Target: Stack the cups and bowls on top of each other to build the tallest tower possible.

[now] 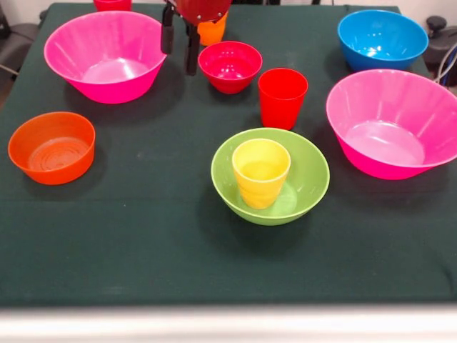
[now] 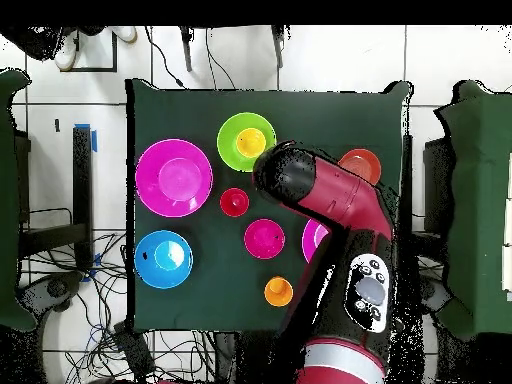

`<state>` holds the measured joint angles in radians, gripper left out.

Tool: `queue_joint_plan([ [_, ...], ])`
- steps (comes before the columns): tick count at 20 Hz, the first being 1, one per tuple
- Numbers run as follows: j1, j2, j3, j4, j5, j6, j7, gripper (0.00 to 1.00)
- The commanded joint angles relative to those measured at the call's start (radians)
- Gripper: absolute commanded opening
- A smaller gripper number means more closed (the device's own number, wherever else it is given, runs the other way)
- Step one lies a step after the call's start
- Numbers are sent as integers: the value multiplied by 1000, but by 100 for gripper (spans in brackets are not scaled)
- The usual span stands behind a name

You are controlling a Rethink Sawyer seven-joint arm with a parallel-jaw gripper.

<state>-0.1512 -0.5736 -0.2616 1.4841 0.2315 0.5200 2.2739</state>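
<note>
The lime-green bowl (image 1: pixel 303 179) stands near the table's front middle with the yellow cup (image 1: pixel 260 171) upright inside it; both show in the overhead view (image 2: pixel 228 135) (image 2: pixel 250 142). The red cup (image 1: pixel 282 96) stands just behind it. The small crimson bowl (image 1: pixel 230 66) and the orange cup (image 1: pixel 212 30) sit further back. The small orange bowl (image 1: pixel 51 146) sits apart at the left. My gripper (image 1: pixel 180 41) hangs open and empty between the left hot-pink bowl (image 1: pixel 106 56) and the crimson bowl. The arm (image 2: pixel 325 190) hides it from overhead.
A second hot-pink bowl (image 1: pixel 393 121) sits at the right, with the blue bowl (image 1: pixel 382 39) behind it. A red vessel's rim (image 1: pixel 112 3) shows at the far edge. The dark green cloth (image 1: pixel 143 236) covers the table; its front edge runs along the bottom.
</note>
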Motion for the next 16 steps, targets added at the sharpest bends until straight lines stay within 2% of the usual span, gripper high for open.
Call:
queue_joint_plan([
  [1,-114,-34,177,-43,-151,258,-334,100],
  [8,-147,6,221,-143,-213,328,-315,100],
  [16,-196,23,294,-188,-277,364,-324,100],
])
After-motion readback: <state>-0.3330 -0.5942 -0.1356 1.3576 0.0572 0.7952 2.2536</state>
